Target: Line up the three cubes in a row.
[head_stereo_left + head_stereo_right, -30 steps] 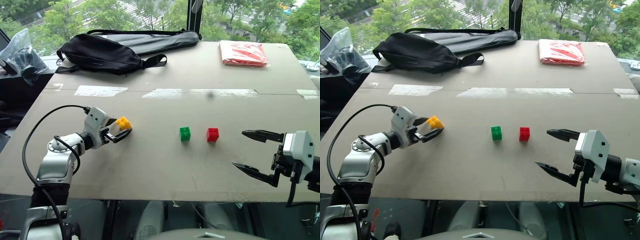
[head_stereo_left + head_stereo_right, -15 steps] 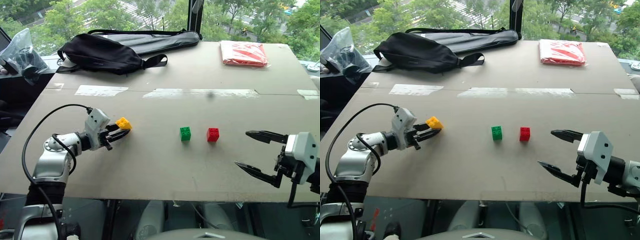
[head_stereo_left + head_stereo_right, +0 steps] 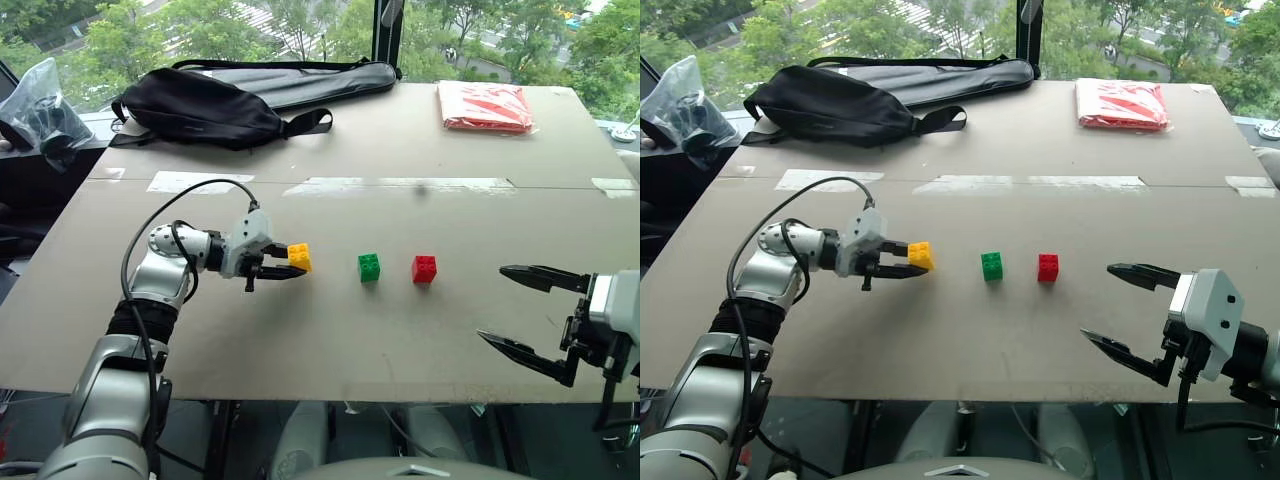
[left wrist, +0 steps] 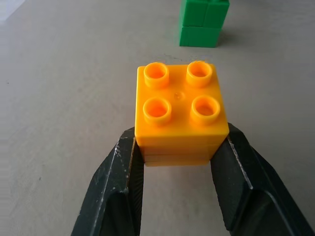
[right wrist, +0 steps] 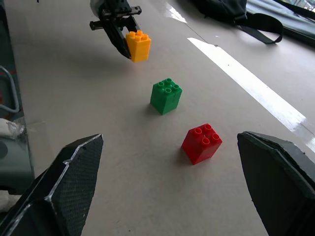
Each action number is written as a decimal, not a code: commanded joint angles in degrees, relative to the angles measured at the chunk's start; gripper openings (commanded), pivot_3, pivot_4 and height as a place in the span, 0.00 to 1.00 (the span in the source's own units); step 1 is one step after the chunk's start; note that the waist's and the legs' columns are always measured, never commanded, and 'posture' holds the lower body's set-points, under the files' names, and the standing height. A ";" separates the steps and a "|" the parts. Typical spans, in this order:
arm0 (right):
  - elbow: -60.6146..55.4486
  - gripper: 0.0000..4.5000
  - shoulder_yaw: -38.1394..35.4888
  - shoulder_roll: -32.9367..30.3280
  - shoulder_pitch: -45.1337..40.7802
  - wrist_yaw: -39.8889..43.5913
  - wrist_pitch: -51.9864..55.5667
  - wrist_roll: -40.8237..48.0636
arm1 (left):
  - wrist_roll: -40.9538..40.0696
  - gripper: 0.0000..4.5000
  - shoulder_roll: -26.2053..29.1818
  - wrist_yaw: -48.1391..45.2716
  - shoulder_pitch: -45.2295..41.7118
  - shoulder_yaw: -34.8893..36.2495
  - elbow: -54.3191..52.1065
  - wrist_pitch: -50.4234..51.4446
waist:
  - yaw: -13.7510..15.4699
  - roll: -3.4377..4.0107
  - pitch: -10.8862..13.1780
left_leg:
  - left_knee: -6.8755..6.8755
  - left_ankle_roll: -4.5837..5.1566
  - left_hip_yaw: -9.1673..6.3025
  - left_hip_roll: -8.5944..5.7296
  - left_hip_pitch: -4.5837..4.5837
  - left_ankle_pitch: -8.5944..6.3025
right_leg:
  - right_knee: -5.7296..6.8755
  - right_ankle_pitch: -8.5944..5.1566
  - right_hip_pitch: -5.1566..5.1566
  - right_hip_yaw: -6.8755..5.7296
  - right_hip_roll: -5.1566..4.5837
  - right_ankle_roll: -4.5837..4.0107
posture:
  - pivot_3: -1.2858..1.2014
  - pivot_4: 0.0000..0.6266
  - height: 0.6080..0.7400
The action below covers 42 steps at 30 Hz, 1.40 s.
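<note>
In the left eye view, the left gripper (image 3: 290, 265) is grasping the yellow cube (image 3: 299, 257) at 9 o'clock of the green cube (image 3: 369, 267) and the red cube (image 3: 424, 269) on the desk (image 3: 330, 340). The right gripper (image 3: 523, 312) is standing released at 4 o'clock. In the left wrist view, the yellow studs are facing up.

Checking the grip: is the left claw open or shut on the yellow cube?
Shut on it: the left claw has both fingers pressed against the yellow cube sides.

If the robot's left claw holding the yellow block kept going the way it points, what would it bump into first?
Most likely the small green studded plastic cube. The left gripper, shut on the yellow studded plastic cube, points roughly at it, with bare tabletop between, though the line may pass slightly beside it.
</note>
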 commanded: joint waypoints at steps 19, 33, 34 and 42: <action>-2.09 1.00 -3.15 -0.97 0.65 -0.11 0.79 1.32 | 1.06 0.37 -1.47 -5.16 -0.32 -0.11 6.24 -9.56 | 0.09 -0.01 -0.01 | 0.01 0.01 -0.04 0.03 -0.01 0.00 | 0.02 0.00 0.00 -0.03 -0.01 0.00 | 0.52 0.24 1.00; -0.80 1.00 -4.11 -0.80 1.75 0.49 0.78 1.09 | -6.45 0.92 4.02 -1.71 10.16 7.31 -10.16 3.57 | -0.18 0.00 -0.01 | 0.00 0.01 -0.05 0.10 0.01 0.00 | 0.05 0.00 -0.01 0.00 -0.01 0.00 | 0.52 0.24 1.00; -0.27 1.00 -4.19 -0.59 2.00 0.39 0.67 0.76 | -7.69 0.92 4.69 0.47 12.94 9.03 -14.08 6.46 | -0.16 0.00 -0.01 | 0.00 0.01 -0.05 0.10 0.01 0.00 | 0.05 0.00 0.00 0.00 -0.02 0.00 | 0.52 0.24 1.00; 6.83 1.00 -7.14 0.62 6.91 2.81 -0.73 -3.23 | -23.66 0.92 5.21 21.15 42.19 27.30 -54.56 34.98 | 0.44 0.01 -0.02 | -0.02 0.09 -0.08 0.19 -0.03 -0.08 | -0.06 0.00 0.01 0.10 -0.41 -0.01 | 0.52 0.24 1.00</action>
